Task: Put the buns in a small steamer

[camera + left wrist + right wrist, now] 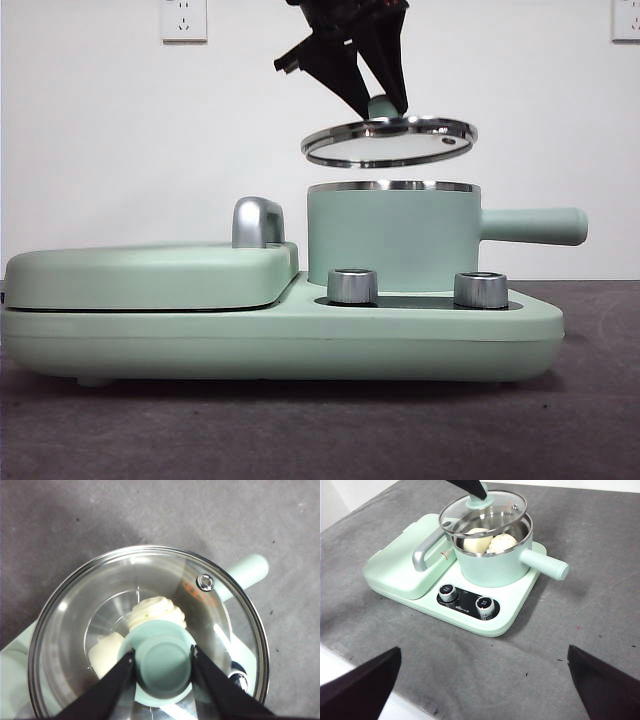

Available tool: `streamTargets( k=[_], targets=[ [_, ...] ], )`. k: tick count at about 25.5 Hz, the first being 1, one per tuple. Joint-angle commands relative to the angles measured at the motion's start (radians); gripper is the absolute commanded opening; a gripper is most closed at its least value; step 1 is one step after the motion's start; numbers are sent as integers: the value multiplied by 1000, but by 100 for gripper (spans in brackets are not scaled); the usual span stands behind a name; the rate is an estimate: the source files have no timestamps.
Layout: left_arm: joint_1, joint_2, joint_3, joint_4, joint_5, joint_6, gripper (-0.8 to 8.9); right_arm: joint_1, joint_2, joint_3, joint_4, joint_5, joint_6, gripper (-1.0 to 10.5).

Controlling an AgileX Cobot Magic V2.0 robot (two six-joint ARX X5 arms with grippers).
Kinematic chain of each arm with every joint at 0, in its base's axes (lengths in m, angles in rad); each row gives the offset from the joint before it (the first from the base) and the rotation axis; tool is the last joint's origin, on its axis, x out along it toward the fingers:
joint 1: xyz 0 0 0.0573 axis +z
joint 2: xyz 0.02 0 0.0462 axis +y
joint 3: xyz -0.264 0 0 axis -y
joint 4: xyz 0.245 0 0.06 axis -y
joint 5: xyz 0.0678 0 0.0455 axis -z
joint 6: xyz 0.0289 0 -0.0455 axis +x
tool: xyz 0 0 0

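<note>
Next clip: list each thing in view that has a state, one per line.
small steamer: on the cooker base, uncovered, both buns inside
glass lid: held by its knob, tilted, above and clear of the steamer rim
smooth bun: in the steamer
ridged bun: in the steamer, beside the smooth one
griddle lid: closed
left hand: shut on the lid knob
right hand: open, holding nothing, away from the cooker

Grey table (300,430), 2 wall sockets (184,20)

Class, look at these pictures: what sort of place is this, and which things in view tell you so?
Probably a robot test bench, not a home kitchen: a green cooker stands alone on a grey mat before a bare white wall, while the left gripper holds the pot's lid.
</note>
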State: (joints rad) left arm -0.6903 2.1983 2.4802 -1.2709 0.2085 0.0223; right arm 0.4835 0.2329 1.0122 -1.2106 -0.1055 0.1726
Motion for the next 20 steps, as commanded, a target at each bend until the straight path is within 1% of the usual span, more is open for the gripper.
streamTargets(
  k=[1, 7, 10, 20],
  targets=[
    [-11, 39, 26, 24, 6, 4, 6, 6, 0, 7, 13, -2, 11, 581],
    [-10, 60, 26, 67, 6, 26, 7, 6, 0, 7, 13, -2, 12, 581],
    [-10, 60, 26, 67, 6, 40, 6, 6, 0, 7, 13, -2, 12, 581],
    [-14, 90, 26, 51, -3, 50, 7, 6, 0, 7, -6, -2, 26, 581]
  ],
)
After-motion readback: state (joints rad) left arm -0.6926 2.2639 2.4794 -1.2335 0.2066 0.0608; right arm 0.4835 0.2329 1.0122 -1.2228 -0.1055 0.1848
